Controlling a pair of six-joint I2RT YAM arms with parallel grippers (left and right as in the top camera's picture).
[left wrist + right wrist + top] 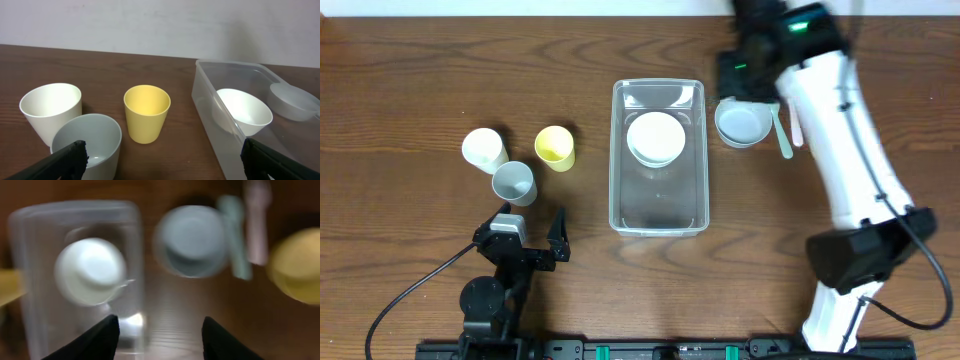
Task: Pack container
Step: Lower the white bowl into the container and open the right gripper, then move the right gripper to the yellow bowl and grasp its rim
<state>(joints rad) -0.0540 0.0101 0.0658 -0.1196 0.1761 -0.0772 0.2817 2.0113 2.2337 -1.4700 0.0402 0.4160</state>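
Overhead: the container (658, 205) lies mid-table, long side running away from the robot; a white bowl (655, 138) sits in its far half; to its right stand a grey-blue bowl (742, 123), a green spoon (783, 130) and a pink spoon (797, 128); to its left are a white cup (483, 150), a grey cup (514, 183) and a yellow cup (554, 148); the left gripper (532, 218) sits near the grey cup.

Left wrist: its fingers are spread wide and hold nothing; the three cups stand ahead, the container to the right.

Right wrist (badly blurred): the right gripper (157, 325) is half open and empty, above the table between the container and the grey-blue bowl.
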